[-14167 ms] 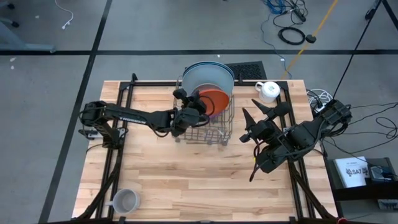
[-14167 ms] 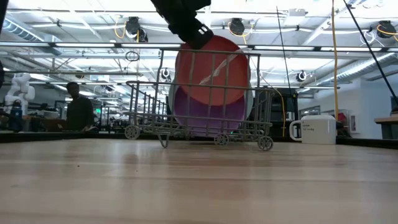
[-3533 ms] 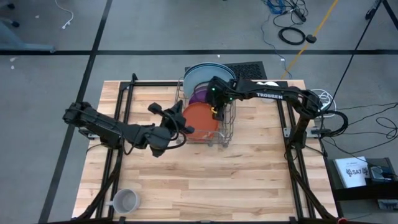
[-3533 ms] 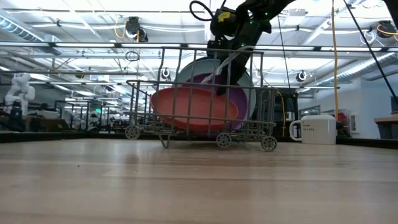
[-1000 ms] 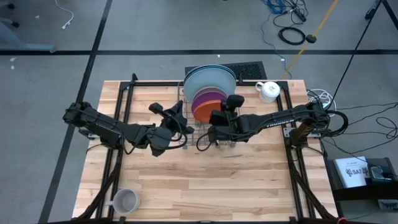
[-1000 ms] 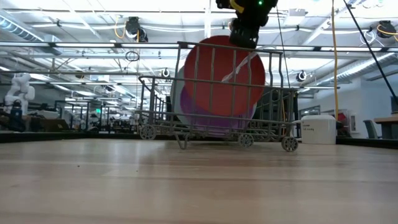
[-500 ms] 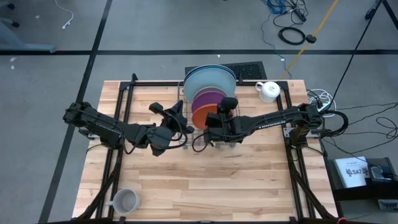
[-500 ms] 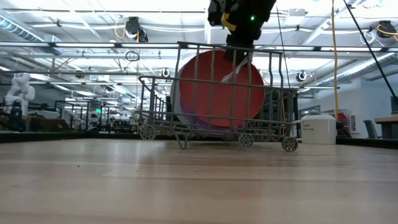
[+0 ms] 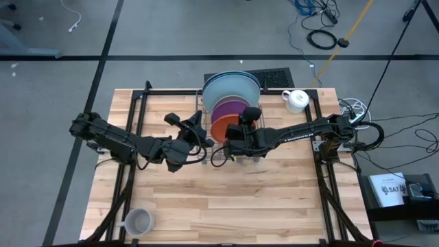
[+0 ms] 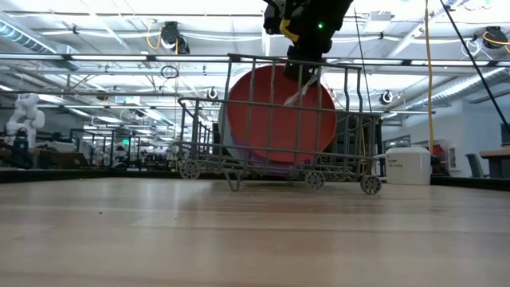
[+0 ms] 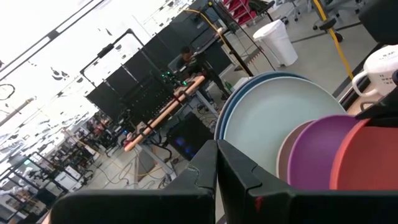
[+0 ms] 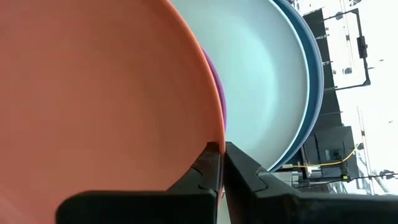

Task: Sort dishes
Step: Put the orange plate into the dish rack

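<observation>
An orange plate (image 10: 280, 112) stands on edge in the wire dish rack (image 10: 355, 119), in front of a purple plate (image 9: 230, 110), a large light blue plate (image 9: 230, 86) and a dark blue one (image 12: 314, 81). My right gripper (image 12: 221, 149) is shut on the orange plate's upper rim; the low view shows it (image 10: 301, 73) above the rack. My left gripper (image 9: 197, 135) hangs shut beside the rack's left side, with nothing between its fingers (image 11: 216, 163). My right gripper pinches the orange plate's rim (image 12: 213, 138) between its two fingers, at the plate's top (image 10: 296, 70). It comes slanting down from the table's right side. The plate stands upright below the fingers, its lower part inside the rack among the wires.
A white mug (image 9: 296, 100) stands at the table's far right, right of the rack. A grey mug (image 9: 138, 221) sits at the near left corner. Bare wood lies in front of the rack. The room with desks and people shows beyond the table.
My right gripper has sunk and shifted toward the table's left, now shut on the orange plate. The plate has gone lower into the rack and stays upright. My left arm has risen and moved away from the plate.
</observation>
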